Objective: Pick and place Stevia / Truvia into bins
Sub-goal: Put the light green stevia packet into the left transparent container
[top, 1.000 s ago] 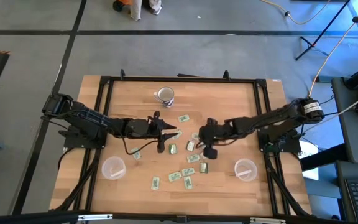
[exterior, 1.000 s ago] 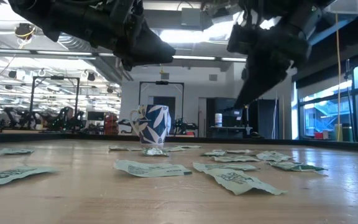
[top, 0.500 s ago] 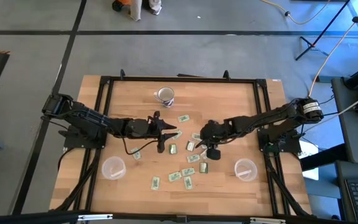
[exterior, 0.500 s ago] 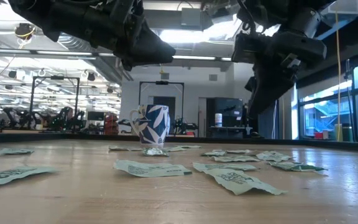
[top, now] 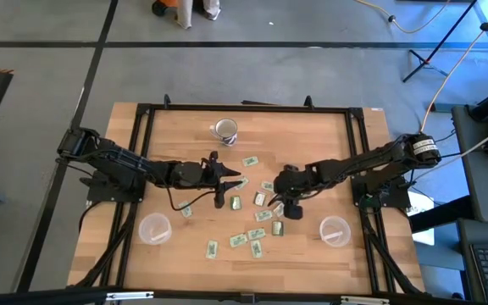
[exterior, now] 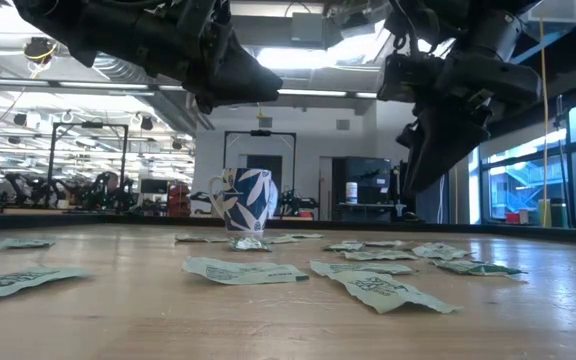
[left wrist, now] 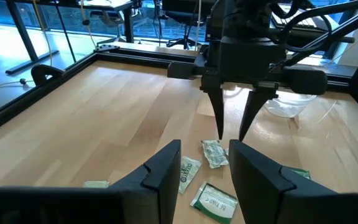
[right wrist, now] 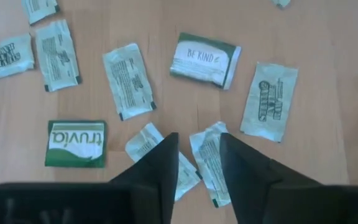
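Note:
Several green-and-white Stevia / Truvia packets [top: 259,215] lie flat on the wooden table's middle, and show close up in the right wrist view [right wrist: 127,81]. My right gripper [right wrist: 197,152] hangs over them, fingers pointing down and open, with two white packets [right wrist: 207,157] below the gap; it touches nothing [left wrist: 232,134]. My left gripper [left wrist: 205,163] hovers level and open to the left of the cluster [top: 234,180], holding nothing. Two clear cup bins stand upright on their bases near the front, one at the left [top: 154,228] and one at the right [top: 335,230].
A white patterned mug [top: 224,129] stands at the table's far middle, also visible in the low view [exterior: 244,200]. A black frame [top: 142,108] runs round the table. Bare wood lies between the packets and each cup. A person's feet [top: 185,8] show on the floor beyond the table.
My right gripper has tipped from a slant to point more steeply down over the packets, and its fingers have spread apart. The left gripper and the packets have kept still.

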You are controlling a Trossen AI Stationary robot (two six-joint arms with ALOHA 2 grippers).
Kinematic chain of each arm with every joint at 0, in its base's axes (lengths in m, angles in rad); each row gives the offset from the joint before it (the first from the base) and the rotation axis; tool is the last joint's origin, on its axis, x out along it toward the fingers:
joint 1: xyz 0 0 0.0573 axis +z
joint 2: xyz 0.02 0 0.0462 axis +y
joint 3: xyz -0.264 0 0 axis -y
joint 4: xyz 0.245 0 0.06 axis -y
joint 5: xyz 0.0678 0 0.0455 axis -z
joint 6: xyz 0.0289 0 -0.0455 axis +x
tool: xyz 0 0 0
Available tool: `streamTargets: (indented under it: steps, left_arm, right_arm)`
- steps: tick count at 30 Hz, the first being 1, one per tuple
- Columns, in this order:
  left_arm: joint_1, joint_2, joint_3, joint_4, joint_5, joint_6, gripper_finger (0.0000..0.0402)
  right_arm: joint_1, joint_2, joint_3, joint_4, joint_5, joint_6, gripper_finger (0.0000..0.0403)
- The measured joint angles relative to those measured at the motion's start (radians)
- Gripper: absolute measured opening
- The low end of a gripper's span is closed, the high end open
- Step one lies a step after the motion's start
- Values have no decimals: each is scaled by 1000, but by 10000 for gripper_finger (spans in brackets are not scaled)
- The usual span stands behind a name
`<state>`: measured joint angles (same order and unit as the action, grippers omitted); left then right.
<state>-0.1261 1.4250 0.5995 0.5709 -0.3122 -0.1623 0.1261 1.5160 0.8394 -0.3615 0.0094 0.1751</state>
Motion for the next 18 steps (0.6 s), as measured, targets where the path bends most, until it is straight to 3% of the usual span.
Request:
streamTargets:
  steps: [18]
  left_arm:
    - [0,0,0,-22,0,0,130]
  right_arm:
    - [10,191,0,66,9,-50,120]
